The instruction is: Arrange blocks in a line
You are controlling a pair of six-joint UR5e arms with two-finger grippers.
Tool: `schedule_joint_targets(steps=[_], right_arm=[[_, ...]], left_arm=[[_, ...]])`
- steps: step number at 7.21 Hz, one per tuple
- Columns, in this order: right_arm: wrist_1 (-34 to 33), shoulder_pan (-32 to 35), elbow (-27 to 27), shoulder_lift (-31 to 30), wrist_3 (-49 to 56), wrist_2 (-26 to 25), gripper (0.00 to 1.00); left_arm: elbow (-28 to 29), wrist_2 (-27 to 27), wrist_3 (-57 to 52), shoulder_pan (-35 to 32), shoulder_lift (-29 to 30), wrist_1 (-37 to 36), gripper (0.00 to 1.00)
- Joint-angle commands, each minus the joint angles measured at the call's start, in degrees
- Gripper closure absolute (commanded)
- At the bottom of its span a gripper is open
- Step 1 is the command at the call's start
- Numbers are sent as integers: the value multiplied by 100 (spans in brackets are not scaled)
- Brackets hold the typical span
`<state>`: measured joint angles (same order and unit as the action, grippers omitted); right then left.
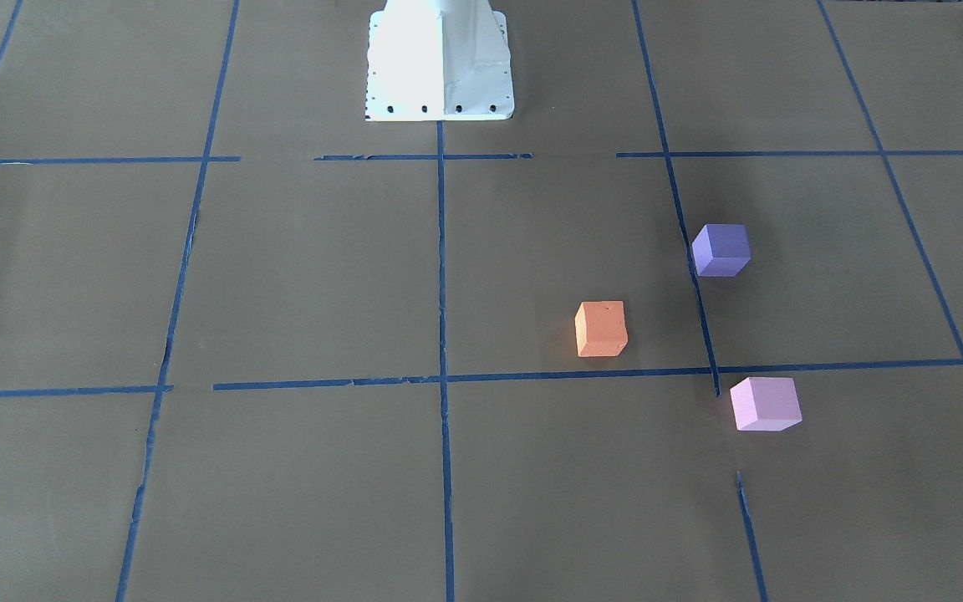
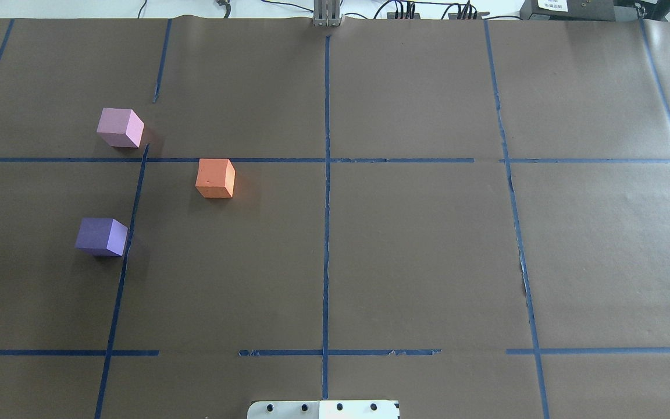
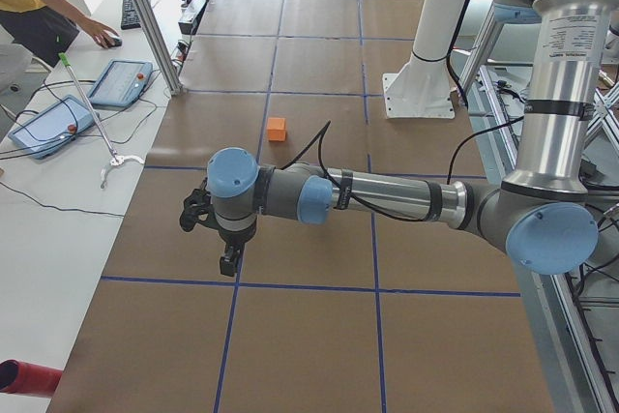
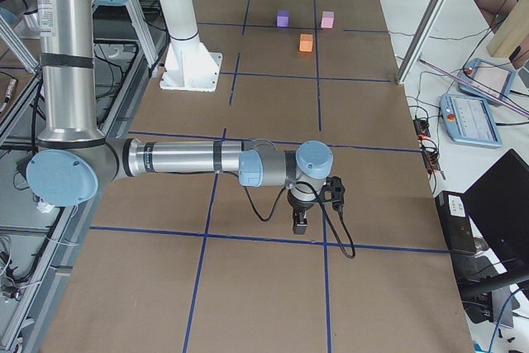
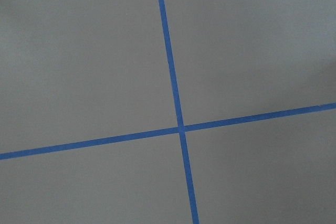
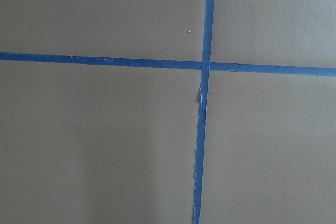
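Blocks lie apart in a triangle on the brown counter [image 2: 428, 262], seen overhead: small matte orange foam cube [image 2: 215, 178], dark violet foam cube [image 2: 102, 237] at its 8 o'clock, pale pink-lilac foam cube [image 2: 120, 127] at its 10 o'clock; no step looks begun, and the left claw [image 3: 229, 264], blockless like the right claw [image 4: 300, 222], their opening impossible to tell, likely must reach over first.

Silver arms [image 4: 178, 157], blue joint caps [image 4: 314, 157], black cables [image 4: 340, 229]

The table [image 2: 416, 250] is lit evenly by soft, diffuse light, and only faint shadows are cast beside the orange block [image 2: 216, 178]. The white robot base [image 1: 440, 63] is blown out by glare. Both wrist views are rendered flat, greyish and slightly soft.
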<state>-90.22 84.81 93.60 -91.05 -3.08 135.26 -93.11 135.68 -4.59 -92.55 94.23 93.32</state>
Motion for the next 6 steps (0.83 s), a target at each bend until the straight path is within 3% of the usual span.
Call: schedule_joint_targets(steps=[1,3,6], right_arm=[[5,0,0,0,0,0,0],[5,0,0,0,0,0,0],[5,0,0,0,0,9,0]], left_arm=[[-372,-15,132,70,17,439,0],[-925,38,2118,1251,218,512,0],[-902,-189,3993,2650,1532,565,0]])
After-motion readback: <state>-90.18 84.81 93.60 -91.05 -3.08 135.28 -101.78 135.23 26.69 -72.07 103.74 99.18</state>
